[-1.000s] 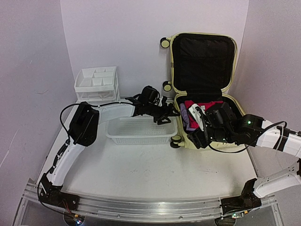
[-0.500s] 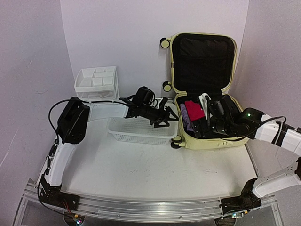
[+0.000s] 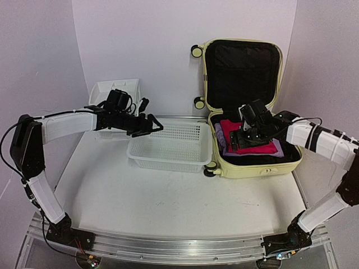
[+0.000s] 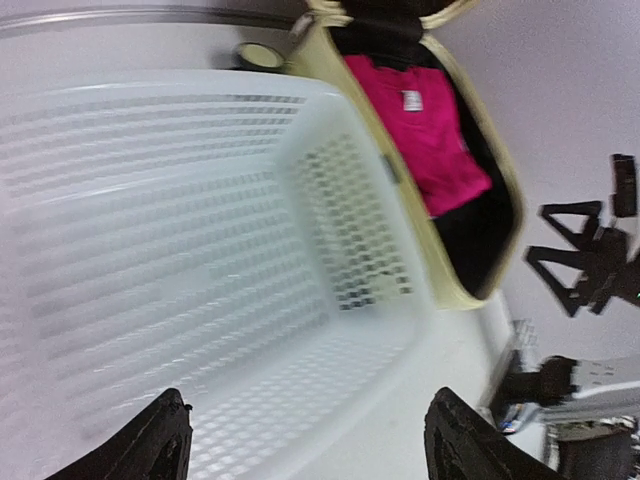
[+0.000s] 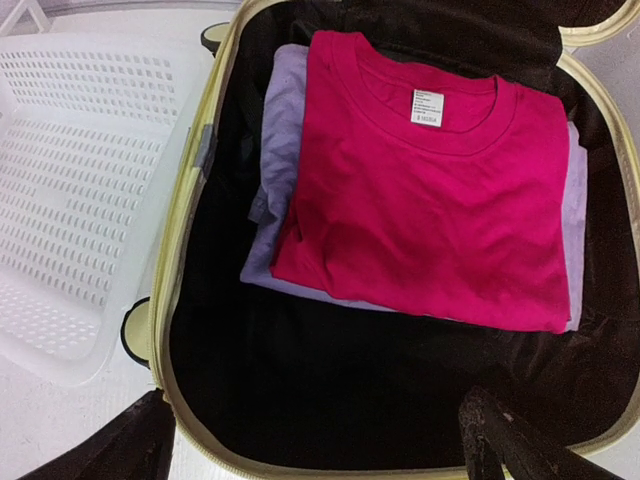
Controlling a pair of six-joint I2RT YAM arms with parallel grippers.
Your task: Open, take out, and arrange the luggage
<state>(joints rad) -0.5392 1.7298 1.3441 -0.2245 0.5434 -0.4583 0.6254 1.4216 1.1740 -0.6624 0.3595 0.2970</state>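
Two grippers: both with fingers spread apart and holding nothing (details below).
Tabletop: white, spreading out in front of the luggage toward the arm bases.
Luggage: pale yellow hard shell, lying open on the right side of the tabletop, its black-lined lower half flat.
Basket: white mesh plastic, just beside the luggage's left wall (touching or a hair apart, I cannot tell which).
Right gripper: hovering over the luggage's lower half, fingers wide, clear of the clothes beneath it.
Pink T-shirt: folded, inside the luggage, collar and white label toward the hinge, lying on top of the stack.
Lilac garment: folded under the pink T-shirt, showing along the side nearest the basket.
Left gripper: well to the left of the luggage, above the basket's far left corner, fingers wide.
Drawer unit: white plastic, farther left of the luggage than the basket, partly hidden behind the left arm.
Lid: standing upright at the luggage's far edge, against the back wall.
Wheels: black and cream, on the luggage's left side (three show).
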